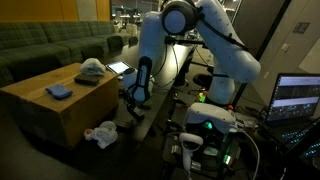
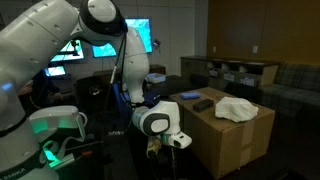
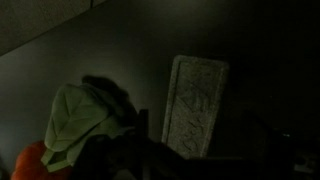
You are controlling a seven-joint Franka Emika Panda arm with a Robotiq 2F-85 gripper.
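Your tool (image 1: 133, 102) hangs low beside the table (image 1: 40, 110), and it is wide open and holding nothing; I think you are reaching for the white cloth (image 1: 100, 133) on the floor nearby, so you need to go lower, right over it.

Dim robotics lab set up in an office lounge. A large white robot arm (image 1: 215, 45) is mounted on a stand (image 1: 205, 122) w/ green-lit electronics, and loose cables (image 1: 182, 70) are hung beside it. Lit monitors (image 2: 138, 35) are seen on the wall behind the arm in an exterior view. An open laptop screen (image 1: 297, 98) is seen at the edge of an exterior view. A big cardboard box (image 1: 50, 105) is stood in as a table. A long green sofa (image 1: 45, 45) is placed behind it, as in a staff lounge.
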